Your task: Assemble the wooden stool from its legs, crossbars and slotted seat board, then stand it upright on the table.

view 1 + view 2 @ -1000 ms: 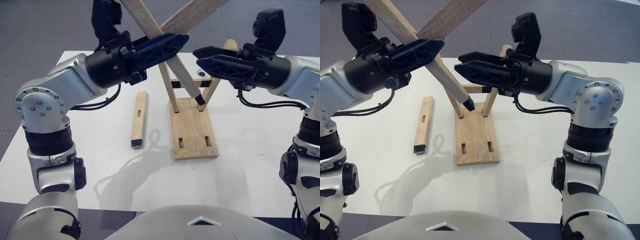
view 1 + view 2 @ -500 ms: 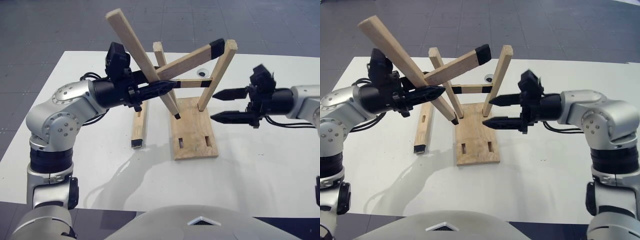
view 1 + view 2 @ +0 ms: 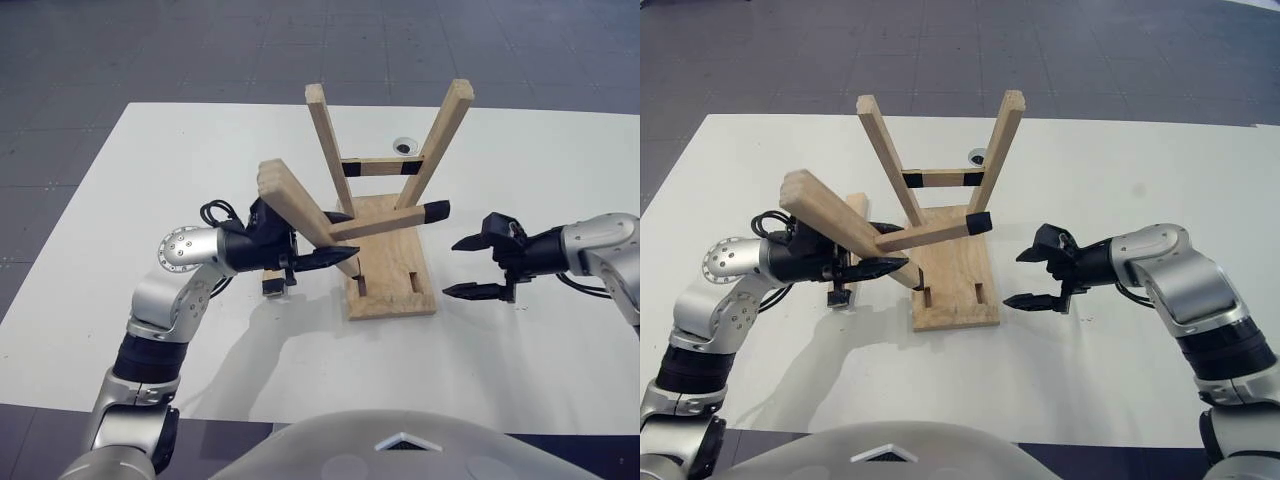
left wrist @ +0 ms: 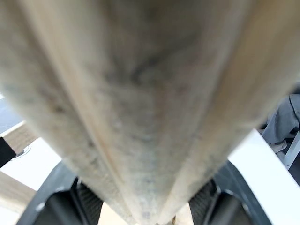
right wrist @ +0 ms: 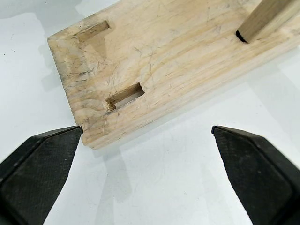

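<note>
The slotted seat board [image 3: 392, 262] lies flat on the white table. Two legs [image 3: 329, 140] stand in its far slots, joined by a crossbar [image 3: 378, 166]. My left gripper [image 3: 322, 259] is shut on a third leg [image 4: 140, 93], which tilts up to the left. That leg's lower end hovers just above the board at the near left slot [image 3: 927, 296]. A black-tipped crossbar [image 3: 395, 219] sticks out of it to the right. My right gripper [image 5: 146, 129] is open, low beside the board's near right corner, and holds nothing. A near slot [image 5: 124, 95] shows between its fingers [image 5: 40, 157].
A loose fourth leg [image 3: 843, 280] lies on the table left of the board, partly behind my left arm. A small round hole [image 3: 403, 146] sits in the tabletop behind the standing legs. Bare table stretches in front of and right of the board.
Both arms came down from high over the table. The left brought the leg with its crossbar down toward the board's near left slot. The right sank beside the board's near right corner, fingers spread wider.
</note>
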{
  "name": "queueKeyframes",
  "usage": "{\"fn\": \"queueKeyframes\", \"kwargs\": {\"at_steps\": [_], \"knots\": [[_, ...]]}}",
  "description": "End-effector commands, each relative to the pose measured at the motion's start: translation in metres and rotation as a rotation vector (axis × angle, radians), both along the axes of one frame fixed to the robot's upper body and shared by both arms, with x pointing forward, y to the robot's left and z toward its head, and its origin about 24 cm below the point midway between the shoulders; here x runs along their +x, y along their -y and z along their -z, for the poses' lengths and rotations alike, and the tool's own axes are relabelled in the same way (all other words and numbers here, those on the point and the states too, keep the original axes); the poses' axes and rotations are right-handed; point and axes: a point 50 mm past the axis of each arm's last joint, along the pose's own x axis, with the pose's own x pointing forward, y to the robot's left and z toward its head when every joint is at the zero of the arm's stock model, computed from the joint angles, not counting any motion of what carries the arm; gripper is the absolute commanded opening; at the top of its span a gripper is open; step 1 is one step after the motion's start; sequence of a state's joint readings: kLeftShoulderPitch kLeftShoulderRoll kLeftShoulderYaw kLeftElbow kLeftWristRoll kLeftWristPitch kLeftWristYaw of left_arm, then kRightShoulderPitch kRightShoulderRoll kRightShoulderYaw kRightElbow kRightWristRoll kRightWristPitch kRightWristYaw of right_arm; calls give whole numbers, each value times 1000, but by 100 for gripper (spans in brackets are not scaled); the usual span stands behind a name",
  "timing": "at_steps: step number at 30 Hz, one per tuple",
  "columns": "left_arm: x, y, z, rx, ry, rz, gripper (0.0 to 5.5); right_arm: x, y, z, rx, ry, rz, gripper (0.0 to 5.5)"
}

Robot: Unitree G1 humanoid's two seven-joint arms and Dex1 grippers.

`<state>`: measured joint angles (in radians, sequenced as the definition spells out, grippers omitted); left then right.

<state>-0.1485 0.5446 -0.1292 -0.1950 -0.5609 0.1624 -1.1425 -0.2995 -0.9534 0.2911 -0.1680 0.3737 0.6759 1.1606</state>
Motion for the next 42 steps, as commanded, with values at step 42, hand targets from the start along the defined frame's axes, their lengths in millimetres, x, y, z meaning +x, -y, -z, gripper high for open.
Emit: {"fn": "queueKeyframes", "kwargs": {"at_steps": [42], "knots": [[-23, -2, 42, 258, -322, 231, 204, 7, -6, -7, -18, 67, 46, 508]]}}
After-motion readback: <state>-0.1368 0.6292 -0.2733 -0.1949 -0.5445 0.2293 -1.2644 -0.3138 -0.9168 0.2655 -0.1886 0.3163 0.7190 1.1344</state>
